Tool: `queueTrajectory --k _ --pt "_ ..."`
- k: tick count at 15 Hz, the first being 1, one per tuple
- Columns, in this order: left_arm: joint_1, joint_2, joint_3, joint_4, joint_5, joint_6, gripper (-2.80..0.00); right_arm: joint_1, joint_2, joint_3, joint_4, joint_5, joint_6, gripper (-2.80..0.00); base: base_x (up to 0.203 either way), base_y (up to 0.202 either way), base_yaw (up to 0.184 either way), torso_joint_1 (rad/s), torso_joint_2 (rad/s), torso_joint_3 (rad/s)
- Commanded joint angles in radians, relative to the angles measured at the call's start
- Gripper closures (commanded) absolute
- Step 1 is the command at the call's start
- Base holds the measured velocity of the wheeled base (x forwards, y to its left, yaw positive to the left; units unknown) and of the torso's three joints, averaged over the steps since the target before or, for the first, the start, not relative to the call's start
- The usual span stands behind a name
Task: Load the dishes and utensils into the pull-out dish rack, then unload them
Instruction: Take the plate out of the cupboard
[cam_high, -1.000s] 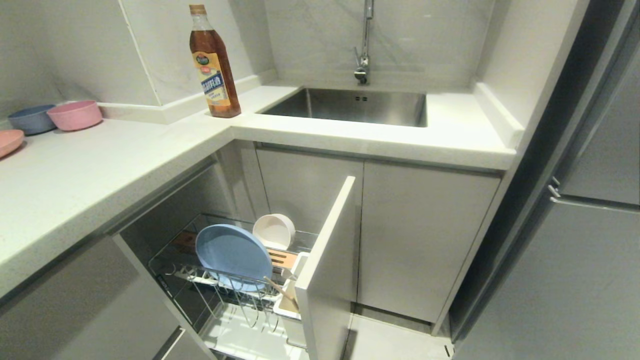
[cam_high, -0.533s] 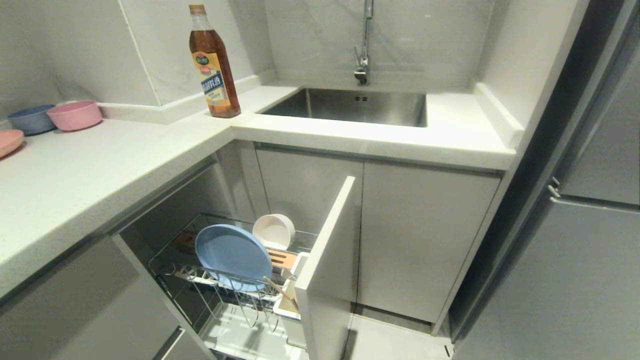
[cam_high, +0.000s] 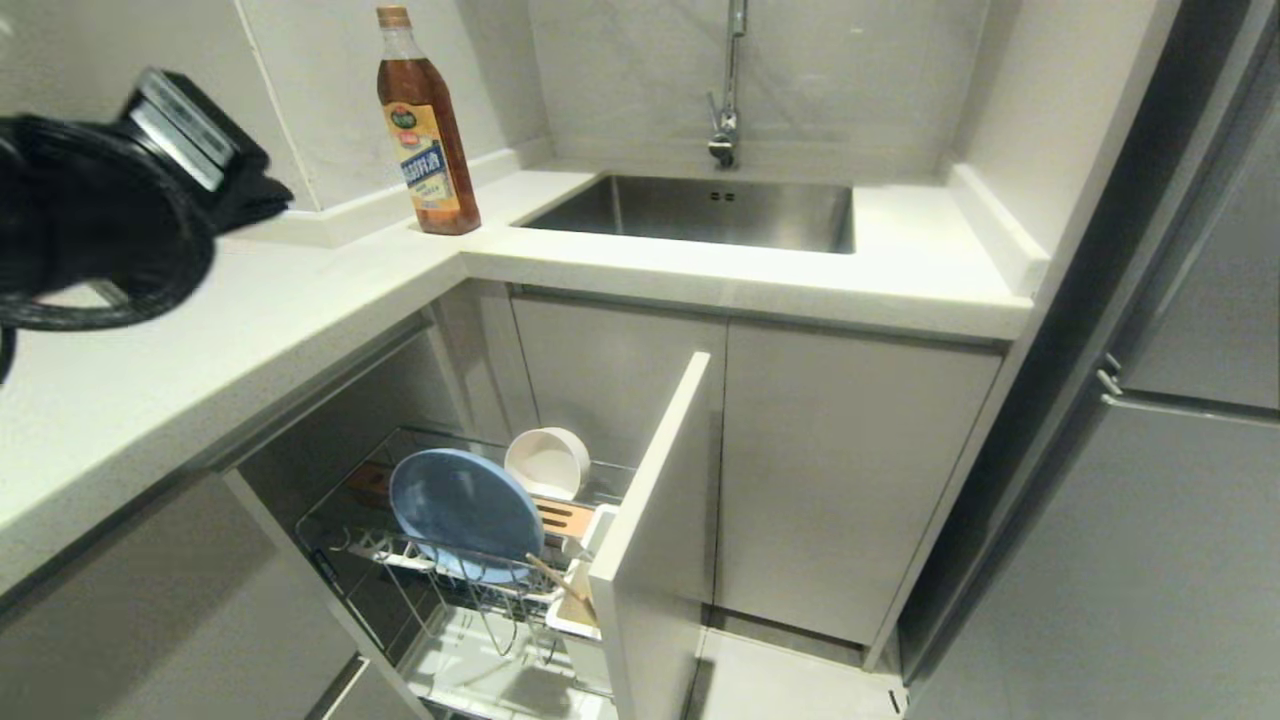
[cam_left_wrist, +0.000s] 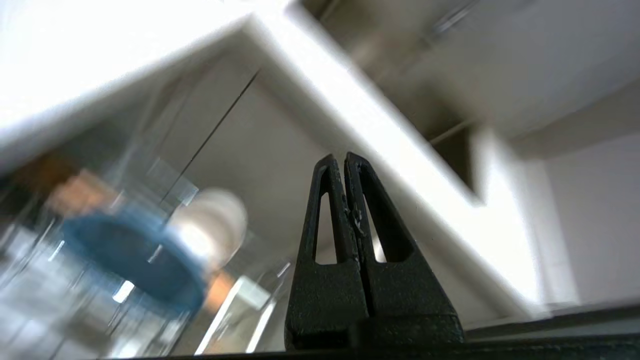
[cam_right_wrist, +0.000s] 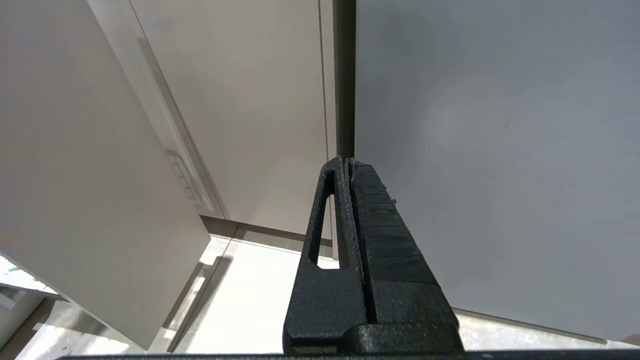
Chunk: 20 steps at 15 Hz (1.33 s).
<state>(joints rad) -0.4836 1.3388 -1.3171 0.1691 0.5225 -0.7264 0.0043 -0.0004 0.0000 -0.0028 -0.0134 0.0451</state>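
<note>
The left arm (cam_high: 95, 215) is matte black, wrapped in looping black cable, with a silver-edged block at its wrist. Both the left gripper (cam_left_wrist: 343, 162) and right gripper (cam_right_wrist: 345, 165) have rough black tapered fingers with slotted cut-outs.

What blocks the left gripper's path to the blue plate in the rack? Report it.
Nothing visible blocks it. The left gripper, shut and empty, points toward the sink side, away from the blue plate, which stands upright in the pull-out dish rack. The rack is drawn out from under the countertop, so the plate is open from above; the white bowl sits behind it.
</note>
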Motion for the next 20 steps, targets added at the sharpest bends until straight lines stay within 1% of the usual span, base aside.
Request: queueTrajectory --k 1,2,4,5,8,9,12,14,15,20 --pt "-0.028 0.089 -0.001 0.023 0.037 -0.045 0.0 0.0 0.0 0.0 0.0 0.0 -0.001 0.0 0.0 0.0 0.0 0.0 0.0 0.0" --pt "-0.041 0.112 0.003 0.029 0.054 -0.072 0.0 0.0 0.0 0.0 0.0 0.0 0.0 0.0 0.0 0.0 0.0 0.0 0.0 0.0" --pt "-0.054 0.173 0.02 0.031 0.079 -0.148 0.0 0.0 0.0 0.0 0.0 0.0 0.001 0.0 0.0 0.0 0.0 0.0 0.0 0.0" --pt "-0.061 0.202 0.024 0.032 0.085 -0.171 0.0 0.0 0.0 0.0 0.0 0.0 0.001 0.0 0.0 0.0 0.0 0.0 0.0 0.0" --pt "-0.081 0.3 0.024 0.036 0.138 -0.251 0.0 0.0 0.0 0.0 0.0 0.0 0.001 0.0 0.0 0.0 0.0 0.0 0.0 0.0" --pt "-0.088 0.334 0.019 0.052 0.148 -0.272 -2.8 0.0 0.0 0.0 0.0 0.0 0.0 0.0 0.0 0.0 0.0 0.0 0.0 0.0" --pt "-0.089 0.42 -0.022 0.114 0.154 -0.344 -2.8 0.0 0.0 0.0 0.0 0.0 -0.001 0.0 0.0 0.0 0.0 0.0 0.0 0.0" --pt "-0.077 0.47 -0.056 0.172 0.151 -0.41 -2.8 0.0 0.0 0.0 0.0 0.0 0.001 0.0 0.0 0.0 0.0 0.0 0.0 0.0" --pt "-0.063 0.492 -0.066 0.185 0.148 -0.427 -2.8 0.0 0.0 0.0 0.0 0.0 0.001 0.0 0.0 0.0 0.0 0.0 0.0 0.0" --pt "0.017 0.592 -0.105 0.193 0.134 -0.463 -2.8 0.0 0.0 0.0 0.0 0.0 0.001 0.0 0.0 0.0 0.0 0.0 0.0 0.0"
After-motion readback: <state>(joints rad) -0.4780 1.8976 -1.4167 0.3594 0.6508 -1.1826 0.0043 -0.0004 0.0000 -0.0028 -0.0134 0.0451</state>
